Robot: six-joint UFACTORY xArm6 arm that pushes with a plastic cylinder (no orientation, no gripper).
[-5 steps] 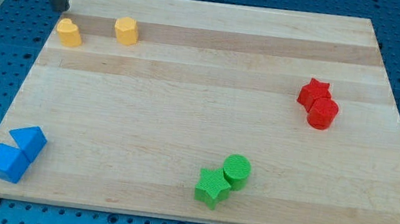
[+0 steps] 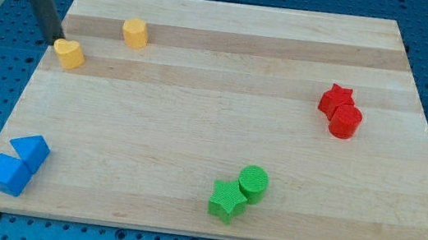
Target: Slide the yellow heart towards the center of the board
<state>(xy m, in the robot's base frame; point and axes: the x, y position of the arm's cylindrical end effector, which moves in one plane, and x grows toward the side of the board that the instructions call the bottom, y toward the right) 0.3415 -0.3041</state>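
The yellow heart (image 2: 68, 54) lies near the board's left edge, toward the view's top. My tip (image 2: 56, 39) is just up and left of it, touching or almost touching its upper left side. A second yellow block (image 2: 135, 33), roughly hexagonal, sits to the heart's upper right, apart from it.
The wooden board (image 2: 221, 129) fills the view. A red star (image 2: 335, 97) and red cylinder (image 2: 345, 121) touch at the right. A green cylinder (image 2: 253, 181) and green star (image 2: 226, 200) touch at the bottom middle. A blue triangle block (image 2: 31, 150) and a blue cube (image 2: 7, 175) sit together at the bottom left.
My tip moved down the view along the left edge, and the yellow heart shifted down with it. The other blocks have not moved.
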